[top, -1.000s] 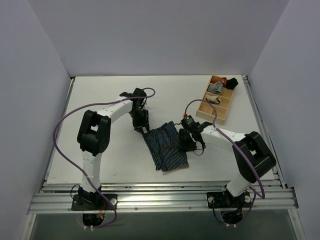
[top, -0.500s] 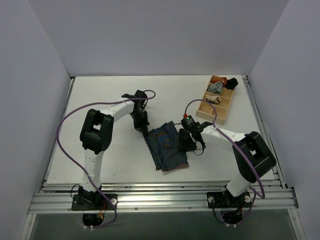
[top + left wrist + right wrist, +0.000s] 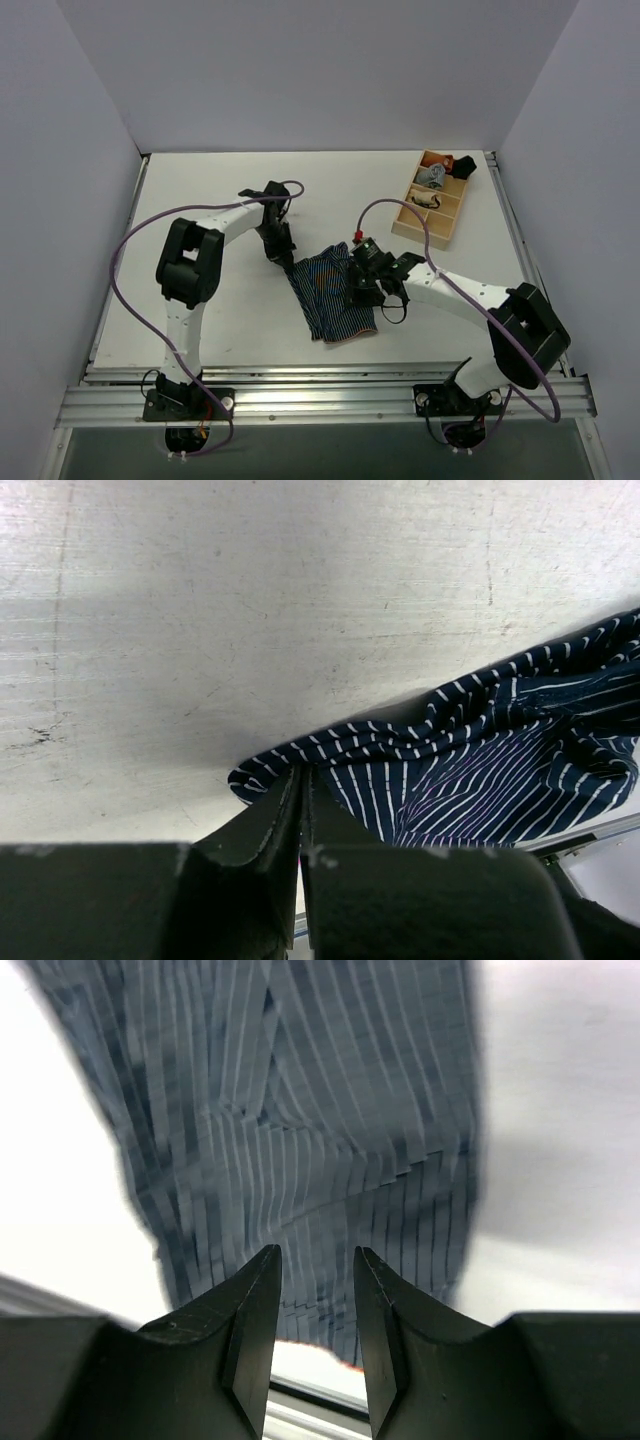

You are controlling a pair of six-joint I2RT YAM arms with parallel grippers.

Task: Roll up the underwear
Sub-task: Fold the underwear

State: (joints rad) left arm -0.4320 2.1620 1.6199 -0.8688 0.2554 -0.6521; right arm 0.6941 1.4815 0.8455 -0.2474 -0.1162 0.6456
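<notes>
Near the middle of the white table [image 3: 200, 200]: soft dark navy underwear [image 3: 335, 295] with fine light pinstripes, spread out but wrinkled, with a thin reddish edge just visible at its near end in the right wrist view. At its far left corner: the black left gripper [image 3: 283, 252], clenched on a small fold of the striped cloth and so grasping the garment, the rest of the cloth bunching away to the right. Over its right part: the black right gripper [image 3: 362, 290], low above the stripes, its fingers [image 3: 250, 1300] parted by a narrow gap and grasping nothing; impossible to tell whether touching the cloth. Well apart, at the far right of the table: a light wooden tray [image 3: 425, 225] with several compartments, holding small rolled garments in grey [image 3: 432, 177], orange [image 3: 448, 162] and black [image 3: 466, 166]. Along both white arms: looping purple cables [image 3: 114, 280]. At the near edge: a silver metal rail [image 3: 320, 400]. On three sides: plain pale walls [image 3: 320, 70].
</notes>
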